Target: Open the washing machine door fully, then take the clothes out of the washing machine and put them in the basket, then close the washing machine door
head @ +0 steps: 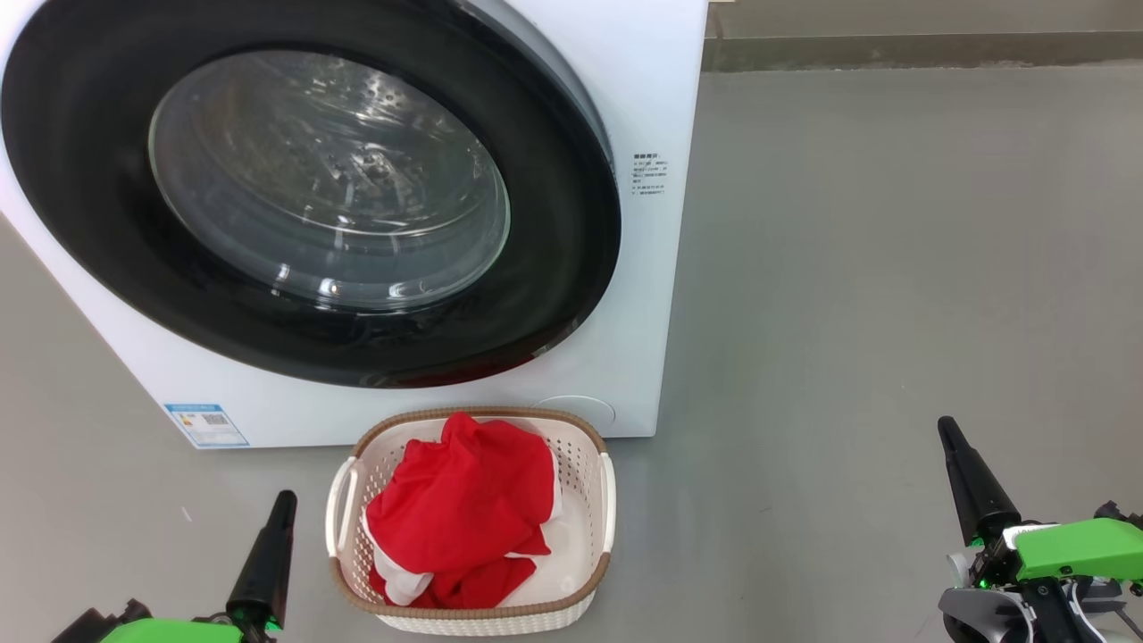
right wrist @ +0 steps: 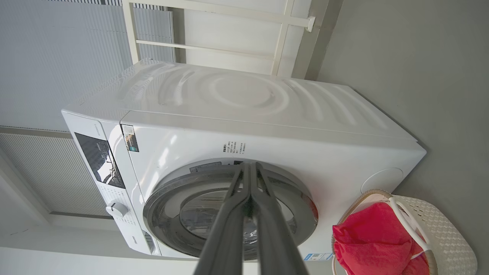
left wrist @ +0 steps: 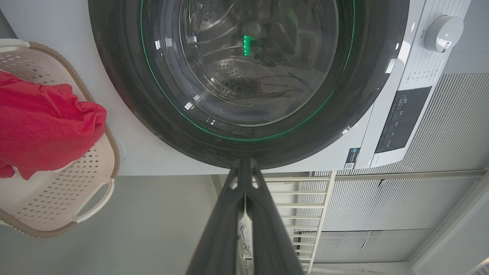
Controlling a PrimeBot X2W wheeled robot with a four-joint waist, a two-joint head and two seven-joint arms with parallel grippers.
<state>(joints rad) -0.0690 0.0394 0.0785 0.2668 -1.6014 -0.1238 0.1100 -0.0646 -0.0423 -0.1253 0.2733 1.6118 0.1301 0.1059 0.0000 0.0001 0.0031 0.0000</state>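
Observation:
The white washing machine stands ahead with its black-rimmed door shut flat against the front; bare steel drum shows through the glass. Red and white clothes lie heaped in the cream basket on the floor just before the machine. My left gripper is shut and empty, low to the left of the basket. My right gripper is shut and empty too, far to the right over bare floor. In the wrist views the left gripper and the right gripper each point at the door.
Grey floor spreads wide to the right of the machine. A wall base runs along the back. The control panel and dial sit at the machine's top. A cream rail frame and ribbed wall panels stand behind the machine.

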